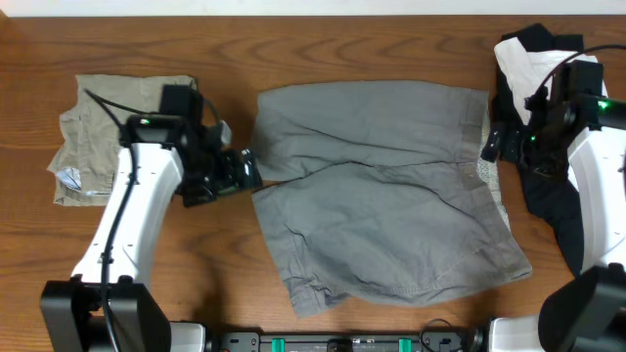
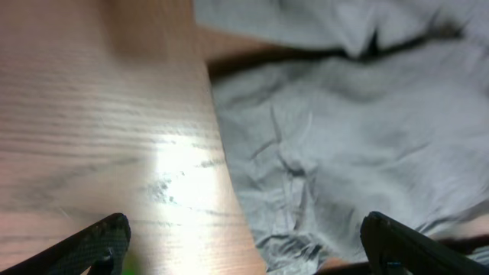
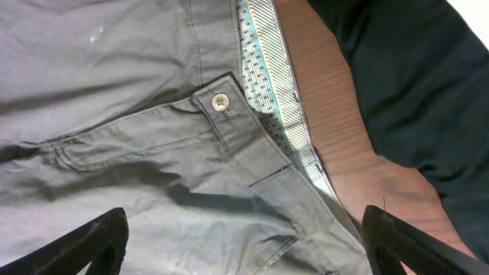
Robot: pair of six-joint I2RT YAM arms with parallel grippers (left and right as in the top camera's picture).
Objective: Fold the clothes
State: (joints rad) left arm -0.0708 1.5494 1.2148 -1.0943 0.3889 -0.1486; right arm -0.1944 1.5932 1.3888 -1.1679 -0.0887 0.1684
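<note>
The grey shorts lie spread and creased in the middle of the table, not folded. My left gripper hovers at their left edge, jaws wide open. In the left wrist view its fingertips straddle bare wood and the rumpled hem of the shorts, holding nothing. My right gripper is at the shorts' right edge, also open. The right wrist view looks down on the shorts' waistband button and pale speckled lining, with that gripper spread above the cloth.
Folded khaki shorts lie at the far left behind the left arm. A white garment and a black garment are heaped at the right edge under the right arm. The black garment lies close beside the waistband.
</note>
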